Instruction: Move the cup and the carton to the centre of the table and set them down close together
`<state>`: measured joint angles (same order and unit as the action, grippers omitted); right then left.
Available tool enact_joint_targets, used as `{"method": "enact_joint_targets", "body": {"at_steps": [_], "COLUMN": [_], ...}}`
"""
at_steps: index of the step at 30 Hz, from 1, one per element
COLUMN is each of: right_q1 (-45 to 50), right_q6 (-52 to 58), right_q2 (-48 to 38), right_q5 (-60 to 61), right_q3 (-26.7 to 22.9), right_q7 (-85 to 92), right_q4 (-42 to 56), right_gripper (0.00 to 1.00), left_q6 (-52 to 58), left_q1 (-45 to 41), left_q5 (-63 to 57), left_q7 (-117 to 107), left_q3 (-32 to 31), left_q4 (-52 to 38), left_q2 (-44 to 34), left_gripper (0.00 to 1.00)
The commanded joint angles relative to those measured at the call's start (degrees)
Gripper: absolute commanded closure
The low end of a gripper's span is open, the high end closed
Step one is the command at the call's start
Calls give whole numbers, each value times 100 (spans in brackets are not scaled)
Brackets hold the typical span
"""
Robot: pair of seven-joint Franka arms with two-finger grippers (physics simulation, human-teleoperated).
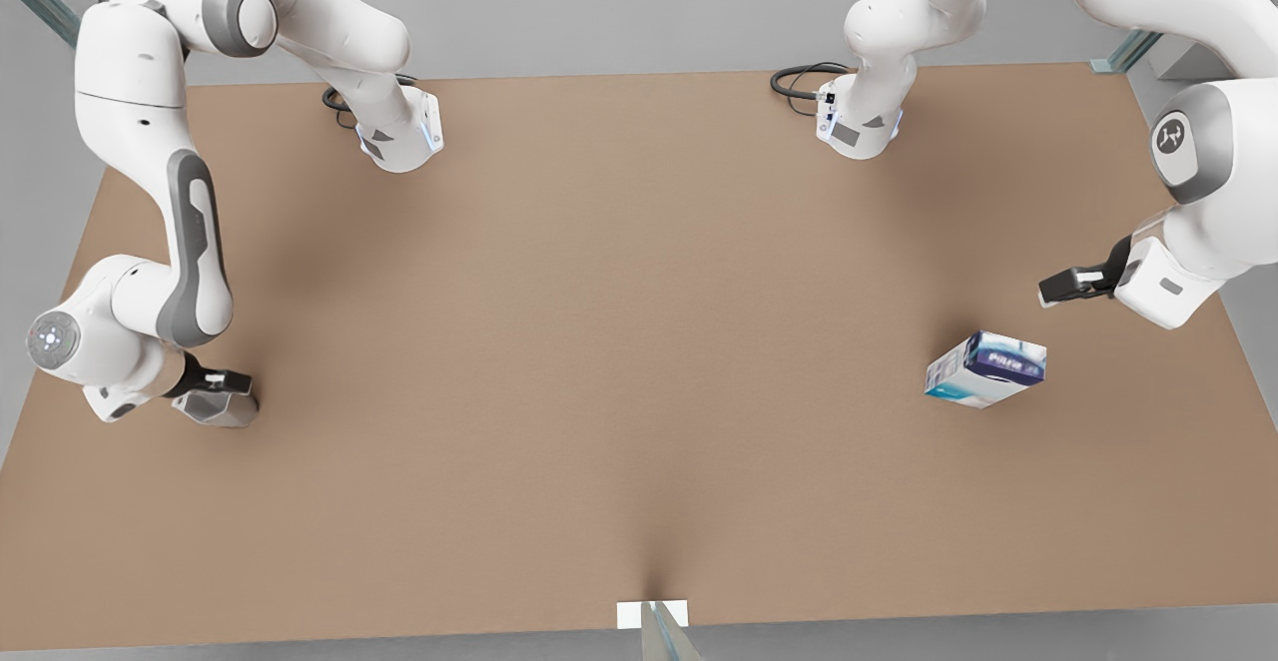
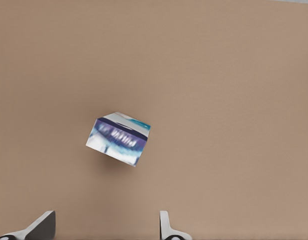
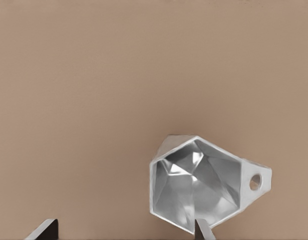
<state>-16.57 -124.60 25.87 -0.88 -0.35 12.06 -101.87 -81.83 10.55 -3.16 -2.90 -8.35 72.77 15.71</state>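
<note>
Now, two arms over a brown table (image 1: 619, 341). Left gripper (image 1: 1046, 294) at the front view's right, raised above the surface, well apart from the carton (image 1: 985, 368) and touching nothing; in the left wrist view, fingers (image 2: 41, 227) spread wide with the carton (image 2: 118, 138) beyond them, clear of both tips. Carton lying tilted on the table's right side in the front view, blue lettered panel up, teal edge toward the near side, far from the centre. Right gripper (image 1: 222, 393) at the front view's left, low by the table's edge, right at the cup (image 1: 222, 407). Cup (image 3: 199, 189) seen from above in the right wrist view: faceted silvery bowl, open mouth up, handle tab with a hole on one side; one fingertip (image 3: 203, 231) at its rim, the other (image 3: 43, 230) well off, so released, not clamped. Cup and carton at opposite ends of the table, centre between them.
</note>
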Motion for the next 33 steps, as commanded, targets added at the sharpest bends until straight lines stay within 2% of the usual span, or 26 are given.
{"method": "enact_joint_targets", "body": {"at_steps": [1,33], "right_q1": [48,84], "right_q6": [-38,-829], "right_q2": [23,832], "right_q5": [9,0], "right_q3": [0,-105], "right_q7": [-2,130], "right_q4": [0,44], "right_gripper": [0,0], "left_q6": [0,88], "left_q1": [0,-44], "left_q5": [-1,-1], "left_q7": [0,-27], "left_q3": [-9,0], "left_q4": [0,88], "left_q2": [2,-7], "left_gripper": [0,0]}}
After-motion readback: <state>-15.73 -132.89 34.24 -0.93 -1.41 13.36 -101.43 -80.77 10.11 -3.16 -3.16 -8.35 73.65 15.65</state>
